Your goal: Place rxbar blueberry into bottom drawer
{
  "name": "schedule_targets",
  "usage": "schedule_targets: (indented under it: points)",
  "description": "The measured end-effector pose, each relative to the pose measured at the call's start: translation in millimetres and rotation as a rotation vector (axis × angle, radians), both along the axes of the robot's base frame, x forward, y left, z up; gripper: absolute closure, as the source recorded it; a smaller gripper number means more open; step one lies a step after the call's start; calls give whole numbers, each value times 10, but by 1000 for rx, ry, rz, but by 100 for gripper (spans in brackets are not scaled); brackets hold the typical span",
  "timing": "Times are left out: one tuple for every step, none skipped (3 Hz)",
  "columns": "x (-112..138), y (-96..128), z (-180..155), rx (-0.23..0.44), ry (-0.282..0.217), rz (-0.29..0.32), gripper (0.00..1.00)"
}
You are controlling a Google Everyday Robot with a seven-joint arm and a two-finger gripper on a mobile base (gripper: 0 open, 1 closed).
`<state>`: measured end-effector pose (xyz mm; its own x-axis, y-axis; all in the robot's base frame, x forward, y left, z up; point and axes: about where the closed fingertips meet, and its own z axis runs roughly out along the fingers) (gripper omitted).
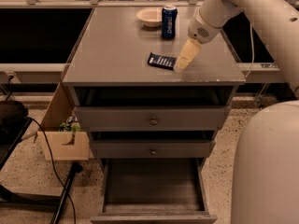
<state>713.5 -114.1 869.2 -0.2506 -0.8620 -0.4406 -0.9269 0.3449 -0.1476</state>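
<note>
The rxbar blueberry (161, 60), a flat dark navy wrapper with white lettering, lies on the grey cabinet top (112, 55) right of centre. My gripper (181, 66) hangs tilted down from the white arm, its cream-coloured tip at the bar's right end. The bottom drawer (154, 190) is pulled out below the two knobbed drawers and looks empty inside.
A blue soda can (169, 21) stands upright at the back of the top, with a cream bowl (150, 17) to its left. A cardboard box (63, 136) sits on the floor left of the cabinet. Black cables and a chair base lie at lower left.
</note>
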Motion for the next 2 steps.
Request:
schedule_targets:
  points:
    - [148, 58, -151, 26, 14, -17, 0]
    - [215, 91, -228, 40, 18, -23, 0]
